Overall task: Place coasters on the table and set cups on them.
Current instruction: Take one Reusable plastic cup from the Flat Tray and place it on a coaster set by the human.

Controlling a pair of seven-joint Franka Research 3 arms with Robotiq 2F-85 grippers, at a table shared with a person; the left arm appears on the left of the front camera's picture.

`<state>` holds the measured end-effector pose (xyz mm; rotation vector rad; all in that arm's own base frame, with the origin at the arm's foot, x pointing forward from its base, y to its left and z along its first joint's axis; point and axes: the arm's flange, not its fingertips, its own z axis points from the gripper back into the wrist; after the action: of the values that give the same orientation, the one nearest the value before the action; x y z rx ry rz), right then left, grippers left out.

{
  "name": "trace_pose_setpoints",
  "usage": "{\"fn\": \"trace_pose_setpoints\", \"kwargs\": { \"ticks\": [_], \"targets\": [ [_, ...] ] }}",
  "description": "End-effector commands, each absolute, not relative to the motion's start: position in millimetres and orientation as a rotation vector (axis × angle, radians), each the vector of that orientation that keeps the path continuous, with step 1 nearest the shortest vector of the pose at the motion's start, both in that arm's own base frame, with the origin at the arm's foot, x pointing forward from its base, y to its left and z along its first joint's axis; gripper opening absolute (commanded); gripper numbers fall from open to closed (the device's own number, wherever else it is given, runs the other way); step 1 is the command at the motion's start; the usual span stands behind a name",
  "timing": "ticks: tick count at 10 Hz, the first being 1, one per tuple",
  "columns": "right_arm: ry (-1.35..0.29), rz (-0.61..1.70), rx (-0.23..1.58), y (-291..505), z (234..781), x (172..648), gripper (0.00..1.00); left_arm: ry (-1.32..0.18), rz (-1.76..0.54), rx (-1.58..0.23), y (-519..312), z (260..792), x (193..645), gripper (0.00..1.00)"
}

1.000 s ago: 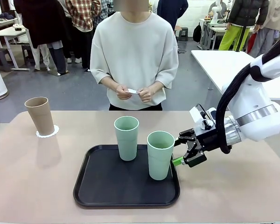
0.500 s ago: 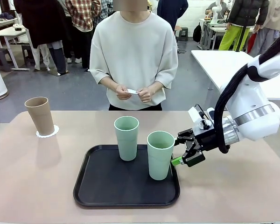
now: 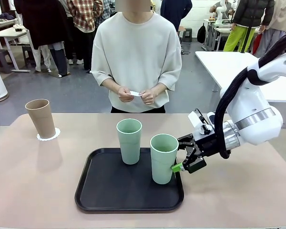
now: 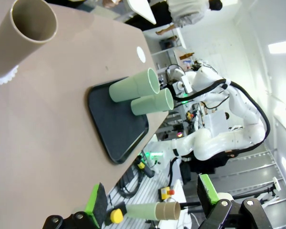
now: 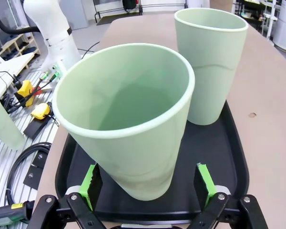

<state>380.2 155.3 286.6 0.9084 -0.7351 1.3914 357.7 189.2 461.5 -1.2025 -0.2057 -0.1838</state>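
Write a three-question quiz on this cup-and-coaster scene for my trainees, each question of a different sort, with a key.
1. True or false: the brown cup stands on a coaster on the table.
2. How many green cups stand on the black tray? A one, B two, C three.
3. Fill in: the right gripper is open, its fingers either side of the green cup ___ the robot (nearer to / farther from).
Key: 1 true; 2 B; 3 nearer to.
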Motion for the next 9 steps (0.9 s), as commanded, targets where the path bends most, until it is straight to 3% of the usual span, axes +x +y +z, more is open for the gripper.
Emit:
{"fn": "trace_pose_setpoints", "kwargs": {
  "ticks": [1,9],
  "targets": [
    [-0.755,1.4,0.925,166,281,384,1.0,-0.215,-0.186,-1.206,190,463,356,1.0],
    [-0.774,1.421,0.993,193,271,391,1.0,-0.215,-0.186,-1.206,190,463,356,1.0]
  ]
}}
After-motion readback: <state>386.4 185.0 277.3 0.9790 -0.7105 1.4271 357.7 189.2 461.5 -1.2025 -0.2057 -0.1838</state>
